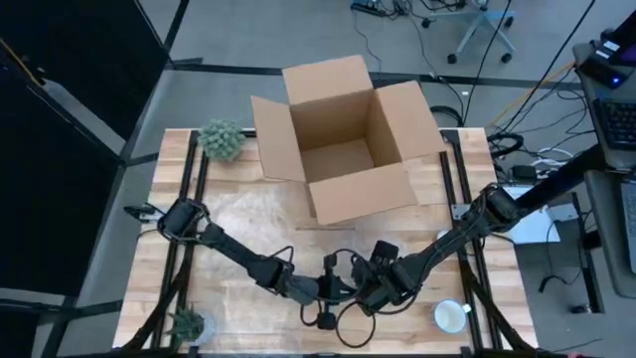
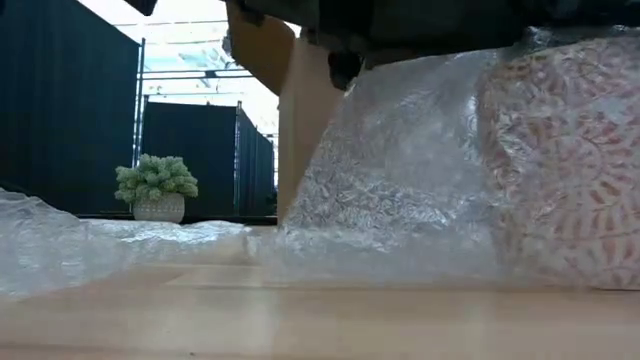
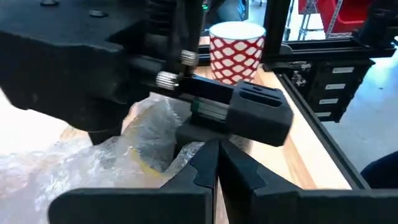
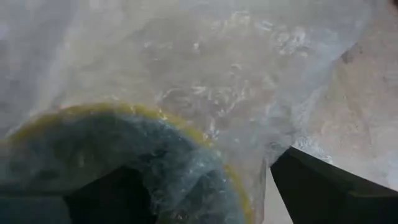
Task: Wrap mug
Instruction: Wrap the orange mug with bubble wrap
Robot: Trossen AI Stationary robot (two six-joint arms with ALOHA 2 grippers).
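**Two tools at the bubble-wrapped mug, near edge of counter**

Left tool: low at the near middle of the counter, reaching in from the left. In the left wrist view its two dark fingers lie together, tips touching, with crumpled bubble wrap just beside them; whether a fold of wrap is pinched between them cannot be told.

Right tool: just beside the left tool, coming in from the right. Its wrist view is filled by wrap laid over a mug with a yellow rim and dark blue-green inside. One dark finger shows beside the wrap-covered rim and a dark shape sits below the rim; whether this tool is clamped on the mug cannot be told.

Mug, task item: under the two tools at the near middle of the counter, covered in bubble wrap. In the low view a wrapped, red-patterned round body stands at the right under the dark arm parts.

Bubble wrap sheet: clear, spread over the middle of the counter.

Cardboard box: open, flaps out, far middle.

White mug: near right corner, apart from the tools. The left wrist view shows a red-and-white patterned mug beyond the right arm.

Small potted plants: one far left, one near left.
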